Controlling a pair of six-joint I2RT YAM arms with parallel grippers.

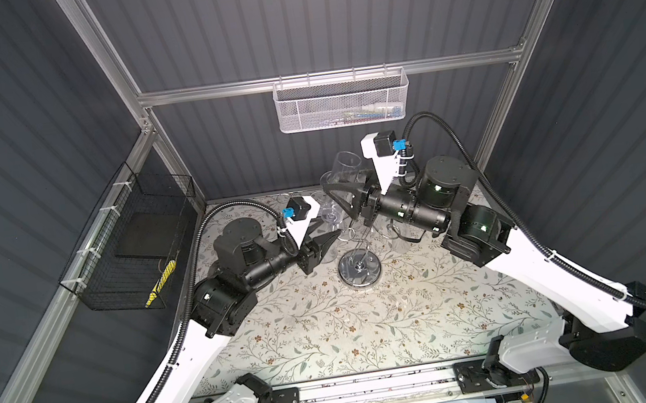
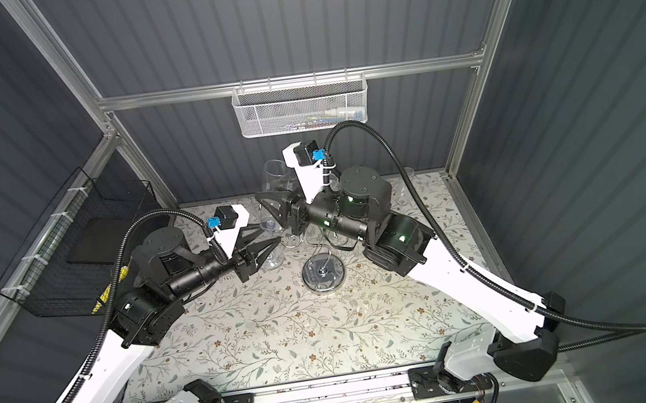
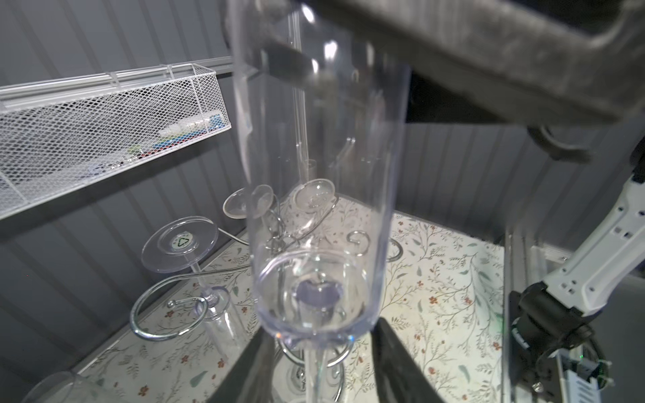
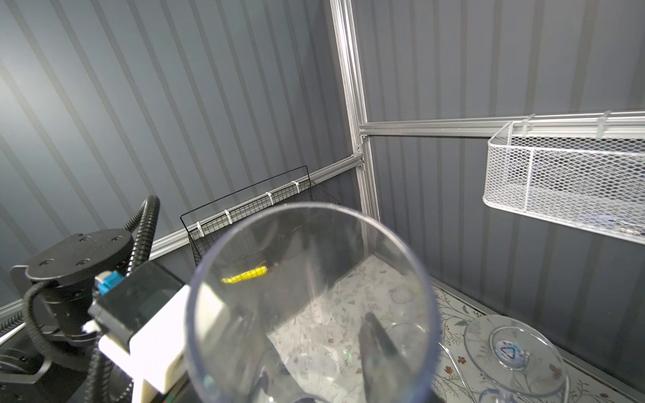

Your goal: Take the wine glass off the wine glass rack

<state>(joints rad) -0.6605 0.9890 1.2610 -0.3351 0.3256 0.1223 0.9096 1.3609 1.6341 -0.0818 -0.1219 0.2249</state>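
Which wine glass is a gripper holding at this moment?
The upright wine glass, clamped at its bowl by the right gripper; the other glasses on the wine glass rack hang foot-up, untouched.

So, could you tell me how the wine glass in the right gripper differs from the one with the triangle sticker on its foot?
The held wine glass is rim up; the stickered glass hangs foot up, bowl down. The held wine glass is gripped at its bowl by the right gripper; the stickered glass rests untouched in a scroll arm of the wine glass rack. Both are clear and stemmed.
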